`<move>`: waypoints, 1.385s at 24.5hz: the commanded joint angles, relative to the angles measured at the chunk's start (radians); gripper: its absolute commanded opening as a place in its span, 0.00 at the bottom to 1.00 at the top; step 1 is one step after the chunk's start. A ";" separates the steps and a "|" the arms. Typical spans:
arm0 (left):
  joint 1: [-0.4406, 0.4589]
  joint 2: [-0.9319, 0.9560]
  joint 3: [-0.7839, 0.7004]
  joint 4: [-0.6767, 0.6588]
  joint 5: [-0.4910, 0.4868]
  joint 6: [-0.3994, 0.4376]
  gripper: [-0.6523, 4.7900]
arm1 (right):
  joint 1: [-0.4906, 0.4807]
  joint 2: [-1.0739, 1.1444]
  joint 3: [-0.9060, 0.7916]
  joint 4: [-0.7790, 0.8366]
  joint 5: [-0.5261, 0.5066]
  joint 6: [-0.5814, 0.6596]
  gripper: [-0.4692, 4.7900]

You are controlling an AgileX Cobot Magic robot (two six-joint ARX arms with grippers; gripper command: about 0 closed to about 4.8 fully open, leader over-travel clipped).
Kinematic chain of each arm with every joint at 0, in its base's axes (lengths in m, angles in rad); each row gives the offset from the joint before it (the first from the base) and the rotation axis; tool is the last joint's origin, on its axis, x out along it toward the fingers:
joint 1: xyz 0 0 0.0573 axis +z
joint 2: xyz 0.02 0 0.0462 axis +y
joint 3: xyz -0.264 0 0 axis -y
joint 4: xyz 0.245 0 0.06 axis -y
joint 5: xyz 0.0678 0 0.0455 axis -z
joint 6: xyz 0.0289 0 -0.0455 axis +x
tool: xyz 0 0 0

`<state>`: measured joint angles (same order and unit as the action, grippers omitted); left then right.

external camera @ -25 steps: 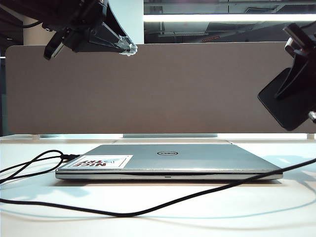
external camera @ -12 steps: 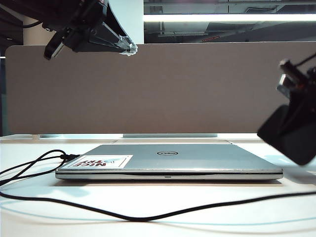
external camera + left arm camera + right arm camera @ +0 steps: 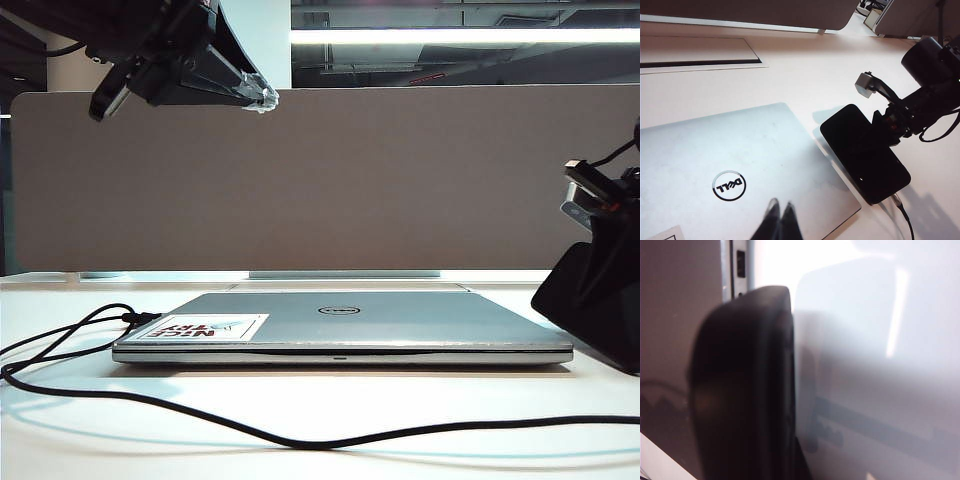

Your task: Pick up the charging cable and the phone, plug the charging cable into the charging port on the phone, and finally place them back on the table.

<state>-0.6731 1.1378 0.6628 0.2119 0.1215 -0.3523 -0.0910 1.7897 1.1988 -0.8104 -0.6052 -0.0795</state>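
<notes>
The phone (image 3: 865,152), a glossy black slab, hangs tilted just beside the laptop's right edge, low over the table (image 3: 450,400). My right gripper (image 3: 886,121) is shut on its long edge. In the exterior view the phone (image 3: 600,310) is at the far right. The charging cable (image 3: 330,443) lies slack across the front of the table, and its silver plug (image 3: 896,200) sits in the phone's short end. The port itself is hidden. The phone (image 3: 740,390) is left of centre in the right wrist view. My left gripper (image 3: 257,98) is shut and empty, high above the laptop's left side.
A closed silver Dell laptop (image 3: 400,320) with a sticker lies mid-table. A second black cord (image 3: 70,335) loops to its left side. A brown-grey divider panel (image 3: 350,180) stands along the back.
My right gripper has come down with the phone toward the table beside the laptop. The cable's slack has sunk and now lies flatter. The left arm has not moved.
</notes>
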 commanded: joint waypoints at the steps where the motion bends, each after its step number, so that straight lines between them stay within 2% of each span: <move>1: -0.001 -0.003 0.005 0.006 0.003 0.005 0.11 | 0.011 -0.006 0.005 0.018 -0.010 -0.010 0.08; 4: -0.001 -0.003 0.005 0.006 0.003 0.005 0.11 | 0.011 -0.006 0.006 0.022 0.014 -0.010 0.08; 5: -0.001 -0.003 0.005 0.006 0.003 0.005 0.11 | 0.011 -0.006 0.006 0.021 0.036 -0.008 0.16; 6: -0.001 -0.003 0.005 0.006 0.003 0.005 0.11 | 0.011 -0.006 0.006 0.022 0.067 -0.006 0.28; 7: -0.001 -0.003 0.005 0.006 0.003 0.005 0.11 | 0.011 -0.006 0.006 0.022 0.084 -0.006 0.34; 9: -0.001 -0.003 0.005 0.006 0.003 0.005 0.11 | 0.011 -0.006 0.006 0.022 0.121 -0.006 0.46; 11: -0.001 -0.003 0.005 0.006 0.003 0.005 0.11 | 0.011 -0.007 0.008 0.020 0.165 -0.006 0.50; 13: -0.001 -0.003 0.005 0.005 0.003 0.005 0.11 | 0.011 -0.007 0.034 -0.009 0.230 -0.007 0.50; 19: -0.001 -0.003 0.005 0.005 0.003 0.005 0.11 | 0.013 -0.011 0.166 -0.111 0.324 -0.011 0.49; 20: 0.000 -0.003 0.005 0.005 0.003 0.006 0.11 | 0.014 -0.016 0.193 -0.145 0.327 -0.010 0.46; 21: 0.000 -0.003 0.005 0.005 0.003 0.009 0.11 | 0.015 -0.023 0.212 -0.167 0.326 -0.010 0.35; 22: 0.001 -0.003 0.011 -0.002 0.003 0.026 0.11 | 0.015 -0.039 0.229 -0.192 0.327 -0.010 0.16; 23: 0.001 -0.003 0.025 -0.026 0.003 0.060 0.11 | 0.016 -0.066 0.231 -0.190 0.325 -0.010 0.07; 25: 0.011 -0.003 0.074 -0.129 0.003 0.111 0.11 | 0.016 -0.140 0.229 -0.181 0.326 0.000 0.07; 28: 0.045 -0.004 0.115 -0.209 0.003 0.110 0.11 | 0.016 -0.242 0.227 -0.159 0.327 -0.003 0.07; 30: 0.062 -0.018 0.124 -0.219 0.003 0.113 0.11 | 0.016 -0.320 0.227 -0.122 0.327 -0.002 0.07; 34: 0.063 -0.087 0.124 -0.258 0.003 0.169 0.11 | 0.018 -0.479 0.203 -0.008 0.335 -0.003 0.07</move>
<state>-0.6098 1.0630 0.7773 -0.0265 0.1211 -0.2008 -0.0753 1.3449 1.4178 -0.8768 -0.2779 -0.0830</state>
